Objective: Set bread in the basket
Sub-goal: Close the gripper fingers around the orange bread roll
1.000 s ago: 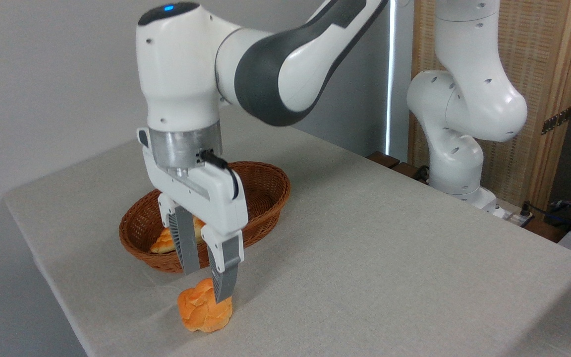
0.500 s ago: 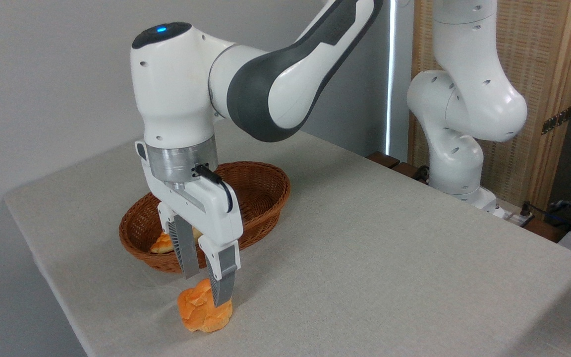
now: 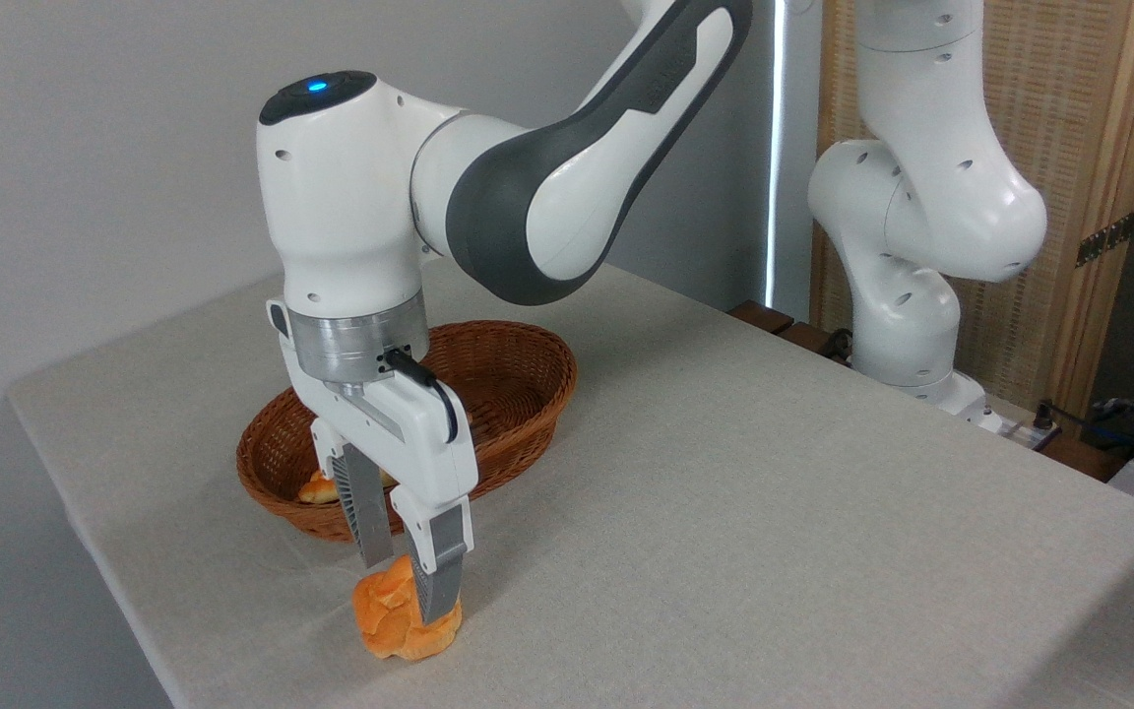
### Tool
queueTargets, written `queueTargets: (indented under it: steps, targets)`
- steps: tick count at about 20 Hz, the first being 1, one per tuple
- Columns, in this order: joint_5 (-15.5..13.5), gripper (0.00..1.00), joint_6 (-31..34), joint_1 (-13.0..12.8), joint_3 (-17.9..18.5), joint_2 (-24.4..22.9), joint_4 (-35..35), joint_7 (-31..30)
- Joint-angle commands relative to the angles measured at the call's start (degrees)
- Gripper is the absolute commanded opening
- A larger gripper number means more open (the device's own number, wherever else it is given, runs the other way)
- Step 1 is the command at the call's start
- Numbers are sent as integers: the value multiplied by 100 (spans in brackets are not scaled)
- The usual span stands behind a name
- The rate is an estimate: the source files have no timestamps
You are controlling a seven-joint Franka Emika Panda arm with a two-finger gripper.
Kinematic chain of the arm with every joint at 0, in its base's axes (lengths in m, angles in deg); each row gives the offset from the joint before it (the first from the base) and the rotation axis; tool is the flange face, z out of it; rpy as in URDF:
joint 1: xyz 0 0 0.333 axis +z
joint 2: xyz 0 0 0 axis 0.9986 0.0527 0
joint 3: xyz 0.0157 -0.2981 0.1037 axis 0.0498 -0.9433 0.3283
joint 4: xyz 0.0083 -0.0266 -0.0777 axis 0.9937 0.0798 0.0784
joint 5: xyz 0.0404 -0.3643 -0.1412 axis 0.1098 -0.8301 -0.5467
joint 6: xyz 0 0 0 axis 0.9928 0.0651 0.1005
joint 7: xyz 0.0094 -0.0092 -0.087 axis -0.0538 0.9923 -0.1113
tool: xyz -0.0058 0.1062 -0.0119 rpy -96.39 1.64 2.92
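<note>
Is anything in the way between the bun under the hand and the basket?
Nothing visible. The bun sits on the table just in front of the basket, with only bare cloth between them. The hand straddles the bun. Another bread piece lies inside the basket, leaving room.

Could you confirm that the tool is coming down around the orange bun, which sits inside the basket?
Not quite: the bun sits on the table, in front of the basket, not inside it. The tool does straddle it from above, as the fixed camera shows.
</note>
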Motion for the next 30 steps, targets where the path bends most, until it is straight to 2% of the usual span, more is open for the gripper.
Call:
queueTargets:
  steps: [1, 12, 14, 16, 19, 21, 23, 24, 27, 29, 30]
  targets:
    - [-53, 100, -151, -4, -51, 58, 48, -7]
    - [17, 100, -178, -4, -86, 164, 48, 63]
    - [157, 100, -178, -4, -86, 172, 48, 64]
    - [167, 99, -178, -4, -95, 207, 57, 64]
    - [237, 93, -178, -4, -139, 260, 48, 64]
    - [237, 85, -186, -4, -157, 260, 48, 55]
    - [228, 66, -186, -4, -157, 269, 48, 46]
    - [228, 61, -186, -4, -157, 269, 48, 46]
    - [228, 61, -186, -4, -165, 269, 48, 64]
    - [219, 57, -178, 5, -165, 269, 48, 81]
    - [193, 52, -186, 5, -165, 269, 48, 81]
